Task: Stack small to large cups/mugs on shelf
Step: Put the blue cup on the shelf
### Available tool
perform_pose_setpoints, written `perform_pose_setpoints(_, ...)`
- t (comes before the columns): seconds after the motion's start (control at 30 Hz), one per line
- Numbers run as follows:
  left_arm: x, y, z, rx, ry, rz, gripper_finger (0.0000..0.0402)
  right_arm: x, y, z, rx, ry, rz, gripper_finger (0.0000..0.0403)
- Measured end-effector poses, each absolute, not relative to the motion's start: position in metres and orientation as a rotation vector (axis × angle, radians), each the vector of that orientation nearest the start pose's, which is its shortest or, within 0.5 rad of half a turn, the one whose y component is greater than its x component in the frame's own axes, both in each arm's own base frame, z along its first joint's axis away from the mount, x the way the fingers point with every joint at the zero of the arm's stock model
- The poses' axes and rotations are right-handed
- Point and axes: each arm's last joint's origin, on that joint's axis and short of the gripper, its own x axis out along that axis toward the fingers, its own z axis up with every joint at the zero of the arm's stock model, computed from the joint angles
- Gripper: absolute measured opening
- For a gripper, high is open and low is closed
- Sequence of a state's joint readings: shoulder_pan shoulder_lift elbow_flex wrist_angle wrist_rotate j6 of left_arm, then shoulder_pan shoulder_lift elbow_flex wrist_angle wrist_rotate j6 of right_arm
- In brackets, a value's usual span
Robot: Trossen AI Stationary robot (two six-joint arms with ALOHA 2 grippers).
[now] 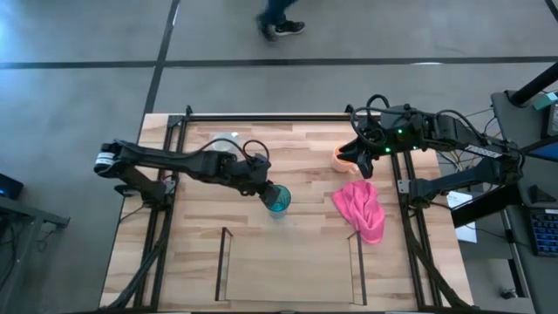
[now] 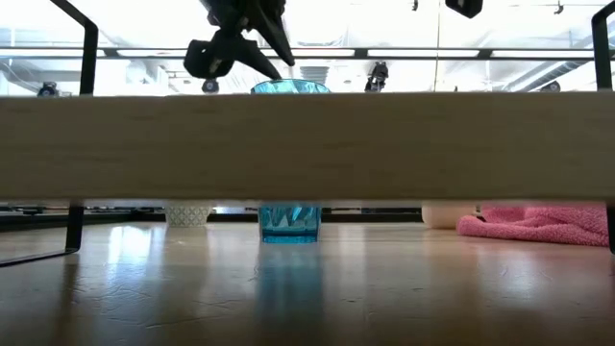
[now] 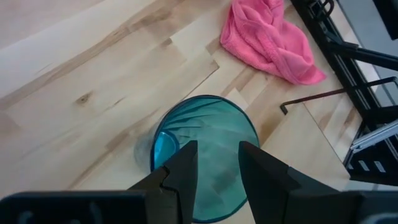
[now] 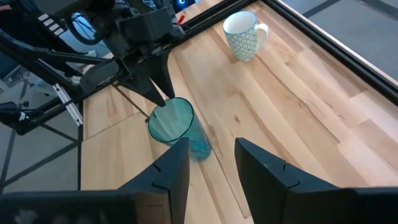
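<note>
The teal-green ribbed tumbler (image 1: 279, 201) stands upright on its base mid-table, and shows in the low view (image 2: 289, 223). My left gripper (image 3: 217, 163) is open just above the tumbler's mouth (image 3: 211, 130), reaching in from the left and slanting down. It also shows in the right wrist view (image 4: 160, 94). I cannot tell whether it touches the rim. My right gripper (image 4: 208, 158) is open and empty, above the orange mug (image 1: 341, 157) at the far right. The white mug (image 4: 244, 37) stands at the far left. The shelf (image 1: 288, 270) lies at the near edge between two thin black wire legs.
A pink cloth (image 1: 362, 211) lies crumpled right of the tumbler, near the shelf's right leg (image 1: 358, 262). Black frame rails (image 1: 170, 174) run along the table's sides and far edge. In the low view a wooden board (image 2: 307, 144) crosses the foreground and hides the tumbler's middle.
</note>
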State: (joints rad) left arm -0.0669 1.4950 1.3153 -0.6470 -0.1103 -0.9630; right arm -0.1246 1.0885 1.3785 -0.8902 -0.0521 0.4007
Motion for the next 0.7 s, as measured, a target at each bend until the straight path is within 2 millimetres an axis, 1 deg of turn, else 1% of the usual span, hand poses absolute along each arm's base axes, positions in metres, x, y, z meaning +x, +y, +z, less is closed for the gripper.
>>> perform_pose_setpoints(0.1,0.317,-0.018,0.308,-0.828,0.752,0.441,0.0102,0.194,-0.023,0.41,0.441,0.577,-0.19,0.0123)
perform_pose_setpoints(0.3,0.312,-0.018,0.3,-0.805,0.834,0.487,0.0102,0.194,-0.023,0.41,0.441,0.578,-0.189,0.012)
perform_pose_setpoints(0.7,0.311,-0.017,0.299,-0.794,0.834,0.506,0.0102,0.194,-0.023,0.41,0.438,0.578,-0.189,0.0119)
